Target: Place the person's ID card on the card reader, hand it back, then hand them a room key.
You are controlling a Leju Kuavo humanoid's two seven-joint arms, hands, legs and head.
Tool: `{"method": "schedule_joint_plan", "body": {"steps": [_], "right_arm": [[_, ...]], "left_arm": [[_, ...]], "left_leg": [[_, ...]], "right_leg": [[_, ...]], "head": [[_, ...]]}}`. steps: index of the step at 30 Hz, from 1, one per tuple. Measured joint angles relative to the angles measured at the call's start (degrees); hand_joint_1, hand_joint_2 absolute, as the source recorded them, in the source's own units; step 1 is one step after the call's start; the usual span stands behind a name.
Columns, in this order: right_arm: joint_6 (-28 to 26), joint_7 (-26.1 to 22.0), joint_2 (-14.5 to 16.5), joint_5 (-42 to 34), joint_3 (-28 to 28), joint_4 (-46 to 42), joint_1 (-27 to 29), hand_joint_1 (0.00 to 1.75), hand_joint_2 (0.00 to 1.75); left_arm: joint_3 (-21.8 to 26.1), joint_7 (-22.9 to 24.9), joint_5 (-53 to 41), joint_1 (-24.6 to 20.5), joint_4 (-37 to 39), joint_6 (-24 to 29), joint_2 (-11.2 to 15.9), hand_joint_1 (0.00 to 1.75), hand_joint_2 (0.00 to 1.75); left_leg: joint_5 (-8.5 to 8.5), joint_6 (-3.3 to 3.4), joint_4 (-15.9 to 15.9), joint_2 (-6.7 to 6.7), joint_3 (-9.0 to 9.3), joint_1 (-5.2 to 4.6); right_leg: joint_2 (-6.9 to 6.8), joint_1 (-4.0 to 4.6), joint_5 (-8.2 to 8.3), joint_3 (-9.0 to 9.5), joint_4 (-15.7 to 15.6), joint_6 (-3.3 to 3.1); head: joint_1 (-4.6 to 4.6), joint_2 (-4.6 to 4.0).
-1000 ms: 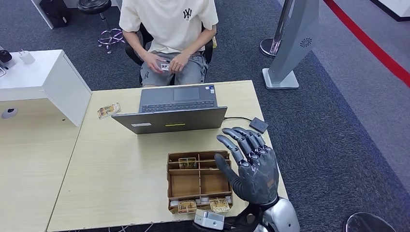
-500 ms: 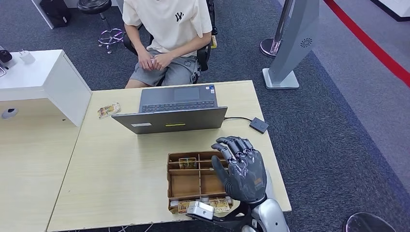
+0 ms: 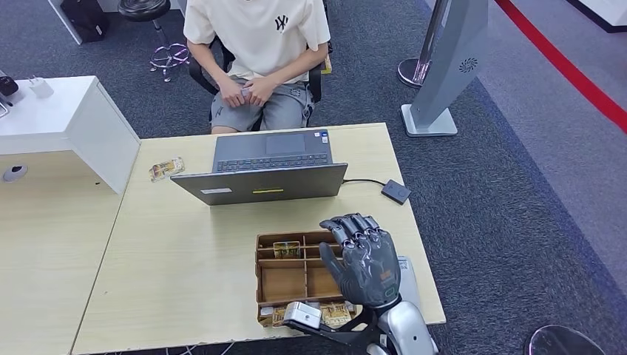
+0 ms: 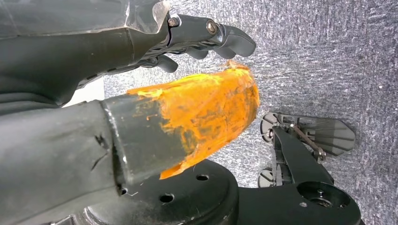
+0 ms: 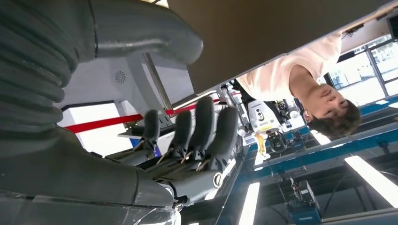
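Left of the open grey laptop point(image 3: 270, 171) a small printed card point(image 3: 165, 168) lies flat on the pale wooden desk point(image 3: 185, 259). Nearer the robot, the brown wooden divided tray point(image 3: 296, 277) holds thin, stiff, light key cards point(image 3: 287, 249), likely best pinched by an edge. The right hand point(image 3: 366, 259) hovers over the tray's right side, fingers apart and bent, holding nothing. The left hand point(image 4: 141, 117) hangs over carpet; I cannot tell its grip. The person's ID card may be between the person's hands point(image 3: 250, 90), beyond the laptop.

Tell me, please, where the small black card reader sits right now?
In the head view, the small black card reader lies near the pale wooden table's right edge, just right of the grey laptop.
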Motion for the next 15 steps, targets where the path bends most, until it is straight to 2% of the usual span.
{"method": "schedule_joint_plan", "body": {"steps": [15], "right_arm": [[0.0, 3.0, -1.87, 1.35, 1.04, 1.56, -0.29, 0.8, 1.75]], "left_arm": [[0.39, 0.17, 0.0, 0.01, 0.0, 0.04, 0.05, 0.0, 0.0]], "left_leg": [[0.0, 0.0, 0.0, 0.0, 0.0, 0.0]], "right_leg": [[0.0, 0.0, 0.0, 0.0, 0.0, 0.0]], "head": [[0.0, 0.0]]}}
